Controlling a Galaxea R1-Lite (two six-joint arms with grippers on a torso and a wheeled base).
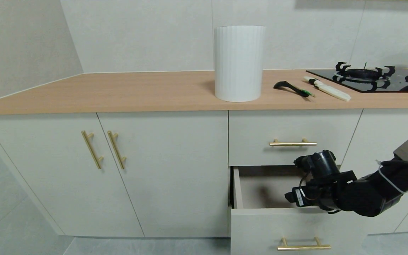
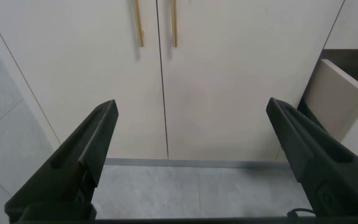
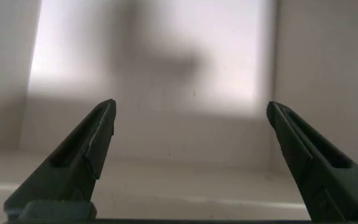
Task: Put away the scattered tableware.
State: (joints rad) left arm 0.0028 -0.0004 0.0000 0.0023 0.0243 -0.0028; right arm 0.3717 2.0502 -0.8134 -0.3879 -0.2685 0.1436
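Drawer (image 1: 237, 187) open so black spoon (image 1: 290, 88) can go in. R gripper (image 3: 190, 112) inside it, fingers wide, empty. L gripper (image 2: 191, 109) wide too, by cupboard doors (image 2: 229, 74).

Canister (image 1: 239, 63) on counter (image 1: 136, 90), ladle (image 1: 292, 88) to its right, hob (image 1: 367, 79) further right, right pincer (image 3: 190, 104) in open drawer (image 1: 278, 223) below.

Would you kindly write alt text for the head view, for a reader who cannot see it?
The right gripper sits in an open drawer under a wooden counter. On it lie a black ladle and a white utensil between a tall white ribbed container and a gas hob.
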